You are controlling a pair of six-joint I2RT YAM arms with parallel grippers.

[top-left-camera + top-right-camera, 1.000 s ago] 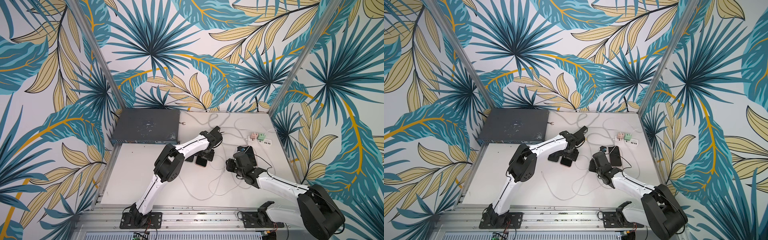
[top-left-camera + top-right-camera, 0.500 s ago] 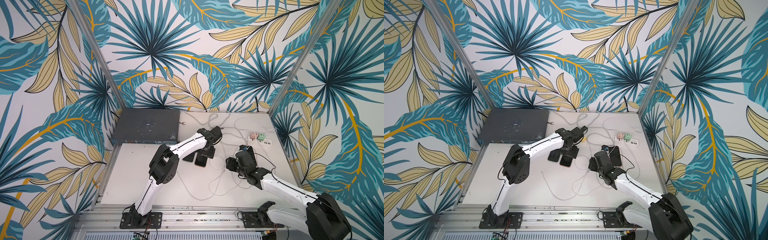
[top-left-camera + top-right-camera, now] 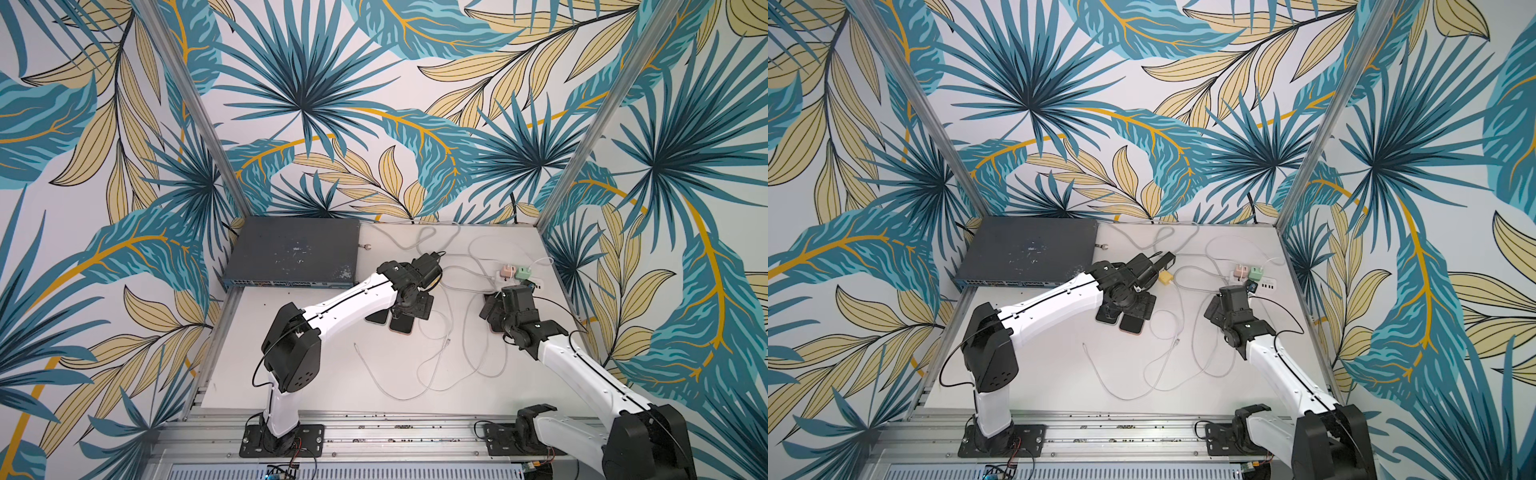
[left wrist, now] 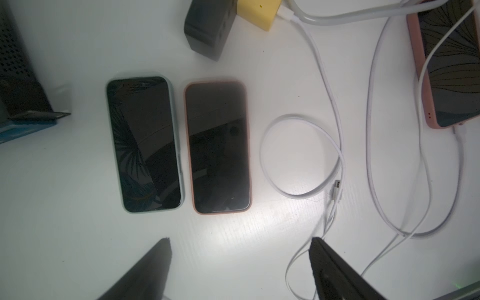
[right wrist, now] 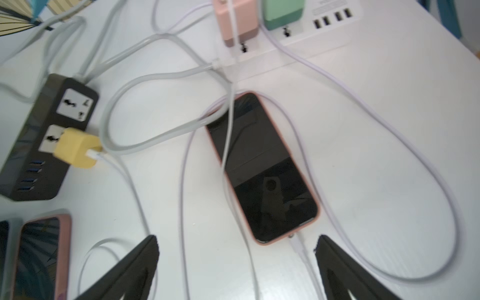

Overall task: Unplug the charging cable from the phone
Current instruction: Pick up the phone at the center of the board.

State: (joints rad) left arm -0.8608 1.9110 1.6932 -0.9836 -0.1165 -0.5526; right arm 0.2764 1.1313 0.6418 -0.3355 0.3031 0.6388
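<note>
Table: A flat white table top (image 3: 291, 374) is lying under both my arms.
Room: Walls covered in big blue and yellow leaf paper (image 3: 311, 104) are standing close on three sides, and shiny metal posts (image 3: 195, 108) are running up the corners.
Far corner: A flat dark grey metal box (image 3: 293, 251) is sitting by the back wall on the left.
Phone: The black-screen phone in a pink case (image 5: 262, 168) is lying flat near the table's right edge, close to a white power strip (image 5: 324, 23).
Cable: The thin white charging cable (image 5: 298, 245) is sitting plugged into the phone's end nearest me.
Right gripper: I am holding my right gripper (image 5: 237, 239) wide apart, gripping nothing, with that plugged end showing between its tips.
Left gripper: I am holding my left gripper (image 4: 239, 244) wide apart too, gripping nothing, over a phone in a pale green case (image 4: 144, 144) and a second pink-cased phone (image 4: 218, 146) lying side by side.
Edges: The front edge is meeting a grey metal rail (image 3: 374, 424).
Open room: The widest plain stretch is lying at the near left, while loose white wires (image 3: 436, 365) are curling across the middle.
</note>
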